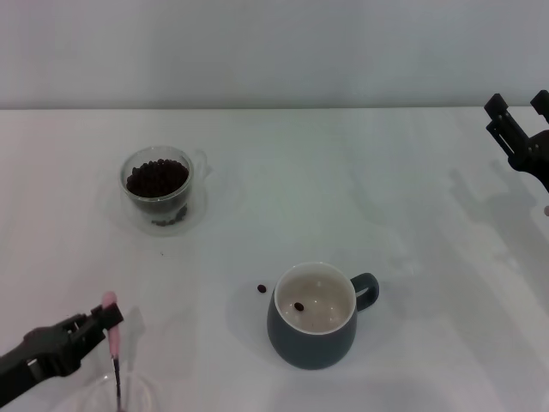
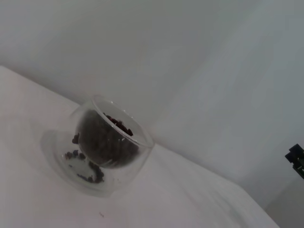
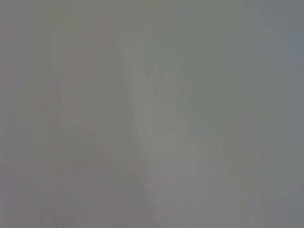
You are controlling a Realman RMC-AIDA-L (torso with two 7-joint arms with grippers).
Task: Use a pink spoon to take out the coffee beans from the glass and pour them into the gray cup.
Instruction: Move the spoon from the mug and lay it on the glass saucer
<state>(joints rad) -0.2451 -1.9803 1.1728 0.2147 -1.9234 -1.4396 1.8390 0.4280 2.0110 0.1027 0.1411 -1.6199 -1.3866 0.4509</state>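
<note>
Head view: left gripper, near-left of table, clenched on pink spoon at its pale handle end, a light, slim, likely slippery item hanging over a clear dish; right gripper parked far right with fingers apart; left wrist view: fragile glass holds coffee beans; right wrist view: nothing discernible.

The glass with coffee beans stands behind and left of the gray cup on the bench.
</note>
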